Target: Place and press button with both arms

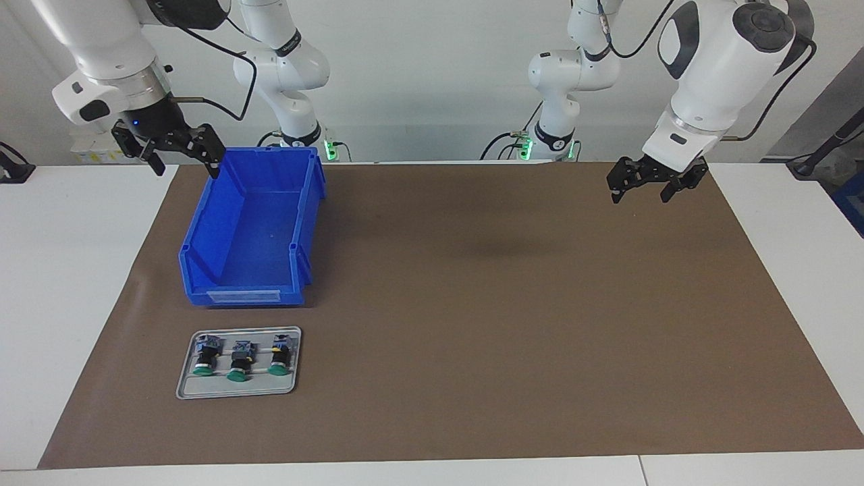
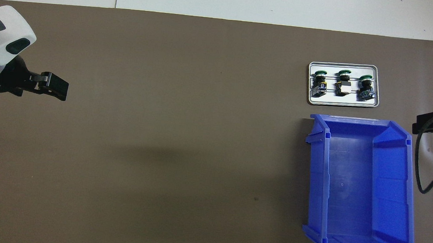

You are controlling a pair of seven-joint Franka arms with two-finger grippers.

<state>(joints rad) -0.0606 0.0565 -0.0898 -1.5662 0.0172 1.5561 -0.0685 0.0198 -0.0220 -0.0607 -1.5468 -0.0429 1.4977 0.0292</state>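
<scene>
Nearest the robots, both arms wait raised above the bench, one at each end. The left claw [image 1: 641, 185] hangs over the brown mat [image 1: 472, 304] at the left arm's end, its fingers spread apart and grasping nothing; in the overhead view it [image 2: 55, 85] shows as a dark block over bare mat. The right claw [image 1: 179, 152] hangs at the right arm's end, over the mat's edge just beside the blue bin [image 1: 253, 229], also released and with nothing between its fingers; only its tip [image 2: 429, 122] reaches into the overhead view. The bin [image 2: 362, 187] sits on the mat with its open top up and its lower front wall turned away from the robots. Farther from the robots than the bin, close to its front, lies a small grey tray [image 1: 196, 388] flat on the mat. In the tray [image 2: 341, 102] three buttons [image 1: 239, 361] lie on their sides in a row, green caps pointing away from the robots, none touched by either claw.
</scene>
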